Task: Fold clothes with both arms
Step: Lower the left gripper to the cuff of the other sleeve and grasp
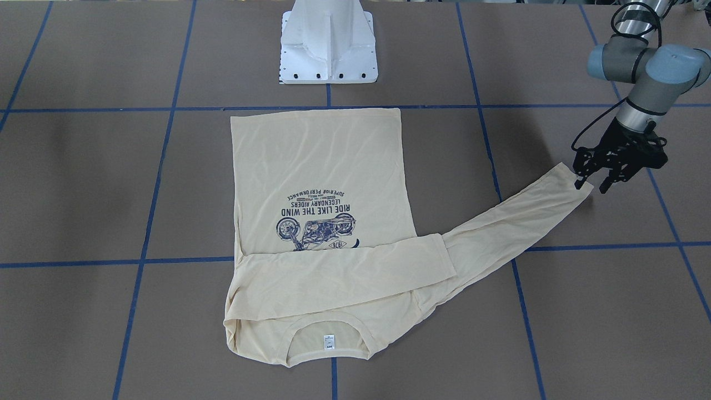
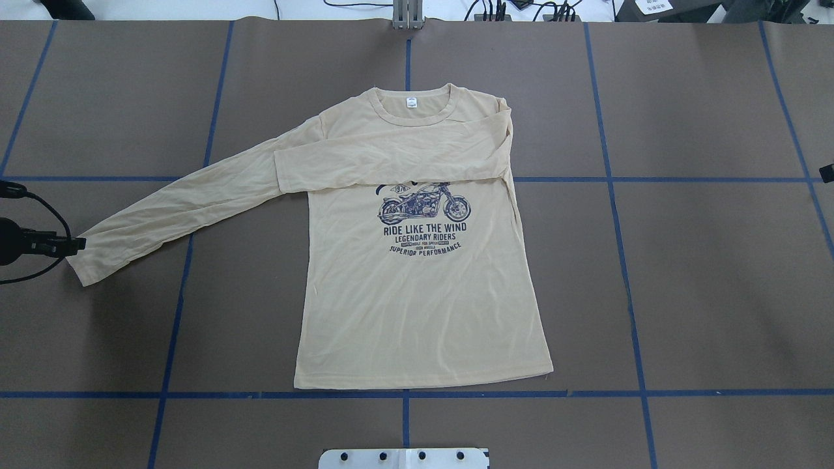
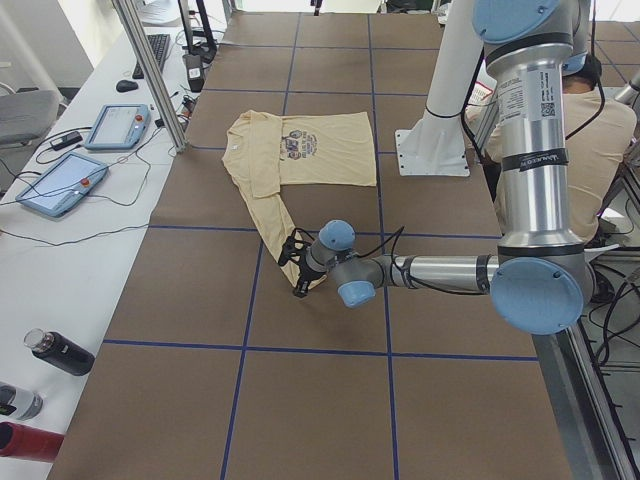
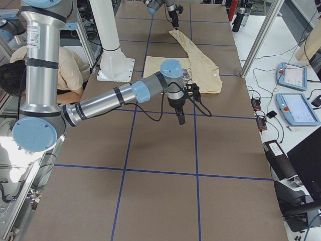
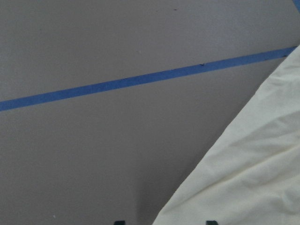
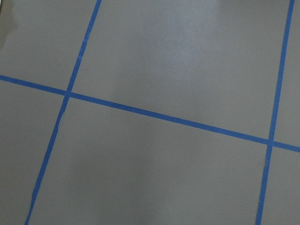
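Left gripper (image 1: 592, 184), jaws wide, poised at the cuff of the outstretched sleeve (image 1: 516, 216). T-shirt (image 2: 417, 306) flat mid-counter (image 2: 684, 293), other sleeve (image 2: 391, 166) folded across the chest; this sleeve and body folds remain. Right gripper (image 4: 180, 118) hovers well apart, jaws fully open.

You see: T-shirt (image 2: 417, 293) pale cream-yellow, navy motorcycle print (image 2: 423, 208) (small white label (image 2: 411, 101)); table (image 2: 684, 273) brown, blue tape (image 2: 651, 393) grid.

Left pincer (image 1: 592, 186), jaws apart, at the flat cream T-shirt's (image 1: 322, 161) outstretched cuff (image 1: 569, 178).
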`<control>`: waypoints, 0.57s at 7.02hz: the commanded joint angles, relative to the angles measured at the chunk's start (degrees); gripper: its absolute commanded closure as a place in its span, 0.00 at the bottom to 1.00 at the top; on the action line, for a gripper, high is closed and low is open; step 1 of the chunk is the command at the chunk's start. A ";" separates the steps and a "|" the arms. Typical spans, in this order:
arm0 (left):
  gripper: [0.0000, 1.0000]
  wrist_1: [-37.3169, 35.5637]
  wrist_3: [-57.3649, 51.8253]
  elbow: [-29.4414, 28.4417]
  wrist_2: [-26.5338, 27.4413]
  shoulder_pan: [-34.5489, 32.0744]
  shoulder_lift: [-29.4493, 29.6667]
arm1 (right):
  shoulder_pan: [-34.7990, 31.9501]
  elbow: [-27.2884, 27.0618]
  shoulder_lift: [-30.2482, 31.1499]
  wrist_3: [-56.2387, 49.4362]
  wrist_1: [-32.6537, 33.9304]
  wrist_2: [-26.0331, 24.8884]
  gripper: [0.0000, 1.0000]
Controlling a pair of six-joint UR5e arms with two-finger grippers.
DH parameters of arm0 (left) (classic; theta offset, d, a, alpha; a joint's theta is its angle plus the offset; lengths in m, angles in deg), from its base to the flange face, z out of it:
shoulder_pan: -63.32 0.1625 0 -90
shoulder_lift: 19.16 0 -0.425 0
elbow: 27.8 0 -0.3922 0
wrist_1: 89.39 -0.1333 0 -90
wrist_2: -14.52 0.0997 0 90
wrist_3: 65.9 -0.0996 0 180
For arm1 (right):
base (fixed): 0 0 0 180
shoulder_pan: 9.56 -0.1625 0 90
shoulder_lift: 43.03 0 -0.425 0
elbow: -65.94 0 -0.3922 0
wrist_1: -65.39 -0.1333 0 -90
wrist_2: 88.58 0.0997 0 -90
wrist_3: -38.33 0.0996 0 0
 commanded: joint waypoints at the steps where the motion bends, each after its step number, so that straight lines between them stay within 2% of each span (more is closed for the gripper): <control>1: 0.39 0.61 0.00 -0.56 0.00 0.49 -0.32 | 0.00 0.00 0.03 0.00 0.00 -0.07 0.00; 3: 0.42 3.68 0.08 -2.67 -0.09 0.49 -0.32 | 0.00 0.00 0.03 -0.09 0.00 -0.16 0.00; 4: 0.49 3.69 0.09 -2.77 -0.09 0.67 -0.23 | 0.00 0.00 0.03 0.00 0.00 -0.16 0.00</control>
